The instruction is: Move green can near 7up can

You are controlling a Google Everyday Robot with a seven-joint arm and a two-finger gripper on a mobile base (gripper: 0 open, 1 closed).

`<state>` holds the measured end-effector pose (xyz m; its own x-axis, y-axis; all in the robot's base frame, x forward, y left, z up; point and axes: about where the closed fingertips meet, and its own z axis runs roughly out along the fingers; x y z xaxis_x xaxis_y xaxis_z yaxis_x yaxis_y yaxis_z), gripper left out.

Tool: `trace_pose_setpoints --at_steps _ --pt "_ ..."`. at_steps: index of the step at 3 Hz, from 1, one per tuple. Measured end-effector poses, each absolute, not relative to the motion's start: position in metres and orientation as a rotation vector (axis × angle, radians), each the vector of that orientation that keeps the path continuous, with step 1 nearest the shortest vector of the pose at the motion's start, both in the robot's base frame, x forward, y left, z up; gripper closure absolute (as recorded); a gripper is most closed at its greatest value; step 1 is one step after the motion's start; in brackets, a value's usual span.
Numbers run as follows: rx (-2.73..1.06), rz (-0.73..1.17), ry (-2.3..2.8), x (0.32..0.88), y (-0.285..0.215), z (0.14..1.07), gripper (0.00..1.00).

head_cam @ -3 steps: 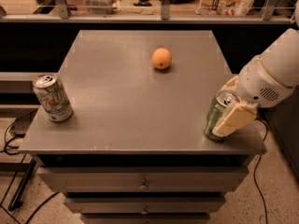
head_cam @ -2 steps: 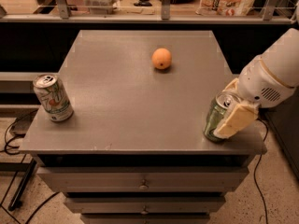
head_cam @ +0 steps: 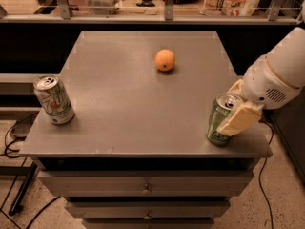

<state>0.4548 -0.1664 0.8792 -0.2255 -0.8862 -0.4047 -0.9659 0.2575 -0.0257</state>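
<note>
Camera view: the green can [head_cam: 218, 123], upright on the tabletop [head_cam: 128, 104] nearer and right of the orange [head_cam: 165, 60], is pinched at its sides by the hand [head_cam: 229, 109], apparently so that it can be carried upright to the 7up can [head_cam: 54, 100], set nearer and left of the orange.
</note>
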Motion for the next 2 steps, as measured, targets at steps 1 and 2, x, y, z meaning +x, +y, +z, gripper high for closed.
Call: trace_pose_setpoints --at_steps 1,2 --pt "-1.727 0.331 2.15 0.455 -0.15 0.888 1.0" --pt "-1.83 0.332 1.96 0.455 -0.088 0.924 1.0"
